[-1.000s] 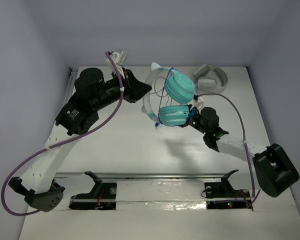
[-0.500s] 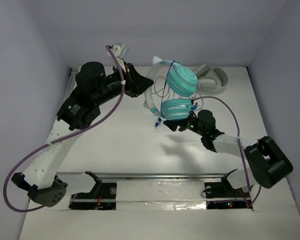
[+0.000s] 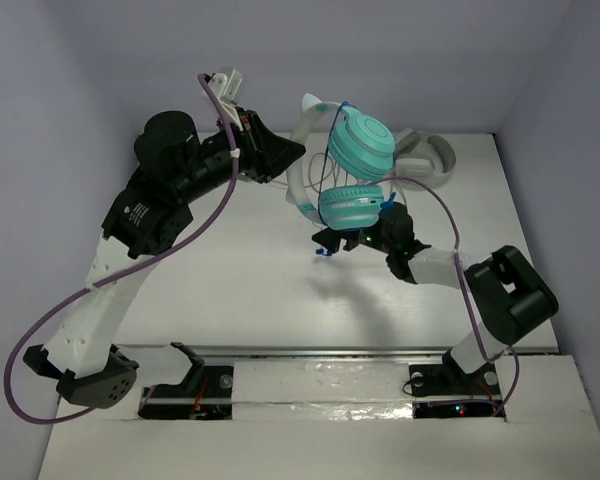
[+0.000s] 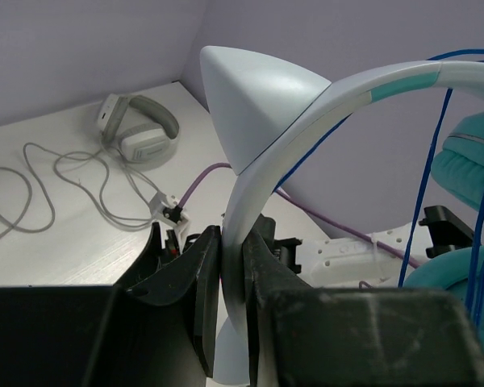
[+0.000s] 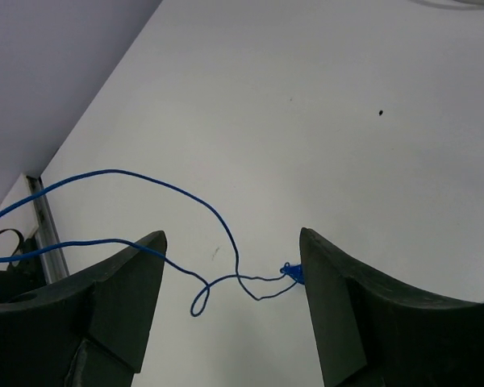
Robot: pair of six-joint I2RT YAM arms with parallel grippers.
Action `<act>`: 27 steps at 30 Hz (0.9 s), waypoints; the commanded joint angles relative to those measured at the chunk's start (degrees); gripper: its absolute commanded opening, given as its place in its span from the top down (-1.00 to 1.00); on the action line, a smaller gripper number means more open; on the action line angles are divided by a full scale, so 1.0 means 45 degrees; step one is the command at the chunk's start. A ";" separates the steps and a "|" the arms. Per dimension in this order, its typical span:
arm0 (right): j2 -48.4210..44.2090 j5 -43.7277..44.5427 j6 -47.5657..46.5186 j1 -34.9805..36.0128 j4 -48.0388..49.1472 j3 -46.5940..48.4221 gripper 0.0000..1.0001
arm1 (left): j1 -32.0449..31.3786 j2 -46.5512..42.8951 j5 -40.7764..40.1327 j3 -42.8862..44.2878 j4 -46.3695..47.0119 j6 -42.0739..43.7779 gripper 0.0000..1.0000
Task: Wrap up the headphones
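The headphones hang in the air, with two teal ear cups and a white headband. My left gripper is shut on the headband, which shows pinched between the jaws in the left wrist view. The thin blue cable runs over the band and down past the cups. My right gripper is open just below the lower cup. In the right wrist view the loose end of the blue cable loops between my open fingers, its plug beside the right finger, over the table.
The grey-white headphones lie at the back right of the table; they also show in the left wrist view with their grey cable spread on the table. Purple hoses run along both arms. Walls close in on three sides.
My right gripper has swung left and under the lower ear cup, towards the cable's loose end. My left gripper has lifted the headphones a little and shifted them back.
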 commanded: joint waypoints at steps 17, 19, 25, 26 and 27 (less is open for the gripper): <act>0.0937 0.0477 0.1673 0.1279 0.2135 -0.0751 0.83 | 0.1267 0.0530 -0.0519 0.1456 0.1380 -0.1029 1.00; 0.0624 0.1313 0.1752 0.1882 0.1452 -0.0849 0.92 | 0.1658 0.0491 -0.0872 0.1026 0.1750 -0.1283 1.00; -0.0314 0.3816 0.1868 0.4074 -0.0836 -0.1123 1.00 | 0.3846 0.0217 -0.0325 -0.1534 0.4425 -0.3353 1.00; -0.0412 0.4032 0.1888 0.4482 -0.1149 -0.1123 1.00 | 0.3983 0.0353 -0.0675 -0.1574 0.4410 -0.3297 1.00; -0.0568 0.4266 0.1927 0.4699 -0.1462 -0.1084 1.00 | 0.3984 0.0393 -0.1490 -0.1864 0.4429 -0.3258 1.00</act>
